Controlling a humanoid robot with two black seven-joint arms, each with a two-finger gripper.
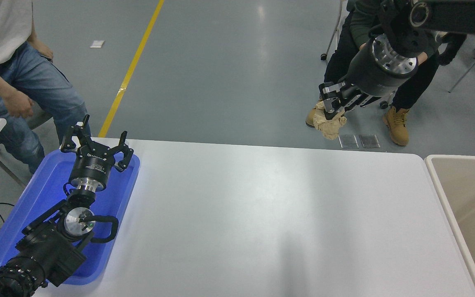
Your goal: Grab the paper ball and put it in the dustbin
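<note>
Carry step: right claw [333,108] at upper right of frame clamps the paper ball [330,125] high above the counter [262,214]; next, likely swing toward the dustbin [438,181] at right edge and release.

The right arm is held high at the picture's upper right, its wrist angled down and to the left. The right claw [333,105] is closed, its fingers clamped together. The left arm is parked at the lower left, and the left claw [96,144] is spread wide, fingers pointing away.
</note>
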